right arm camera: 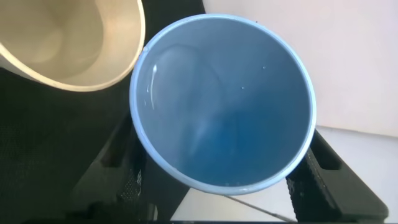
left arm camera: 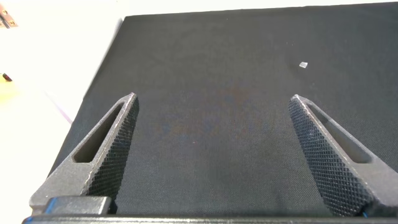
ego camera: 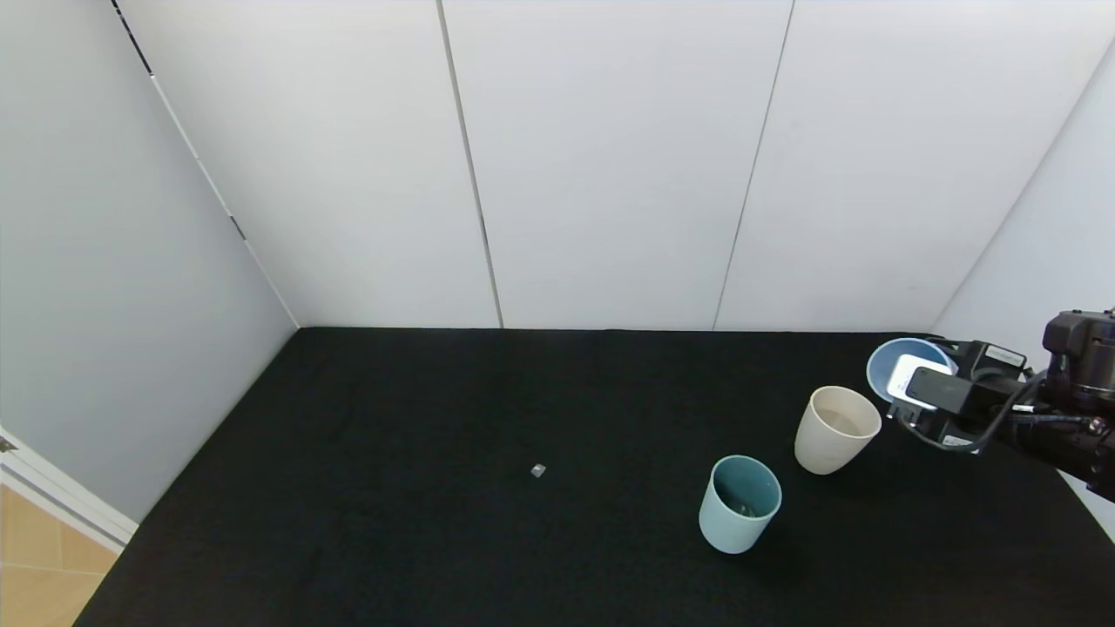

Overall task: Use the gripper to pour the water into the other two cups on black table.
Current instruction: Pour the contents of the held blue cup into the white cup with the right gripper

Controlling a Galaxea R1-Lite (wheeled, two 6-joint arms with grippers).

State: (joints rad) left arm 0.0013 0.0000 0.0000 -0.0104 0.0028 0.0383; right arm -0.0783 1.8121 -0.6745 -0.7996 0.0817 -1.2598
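My right gripper (ego camera: 915, 396) is shut on the light periwinkle-blue cup (ego camera: 902, 359), holding it tilted at the far right of the black table (ego camera: 435, 522), just right of the cream cup (ego camera: 834, 428). In the right wrist view the blue cup (right arm camera: 224, 106) fills the frame between the fingers (right arm camera: 326, 180), with clear water (right arm camera: 186, 112) inside. The cream cup's rim (right arm camera: 74, 43) is beside it. The mint-teal cup (ego camera: 739, 503) stands upright nearer the front. My left gripper (left arm camera: 211, 109) is open and empty over bare cloth.
A tiny grey-white scrap (ego camera: 537, 470) lies near the table's middle and also shows in the left wrist view (left arm camera: 303, 65). White wall panels (ego camera: 610, 174) border the back and sides. The table's left edge runs diagonally by a tan floor patch (ego camera: 35, 566).
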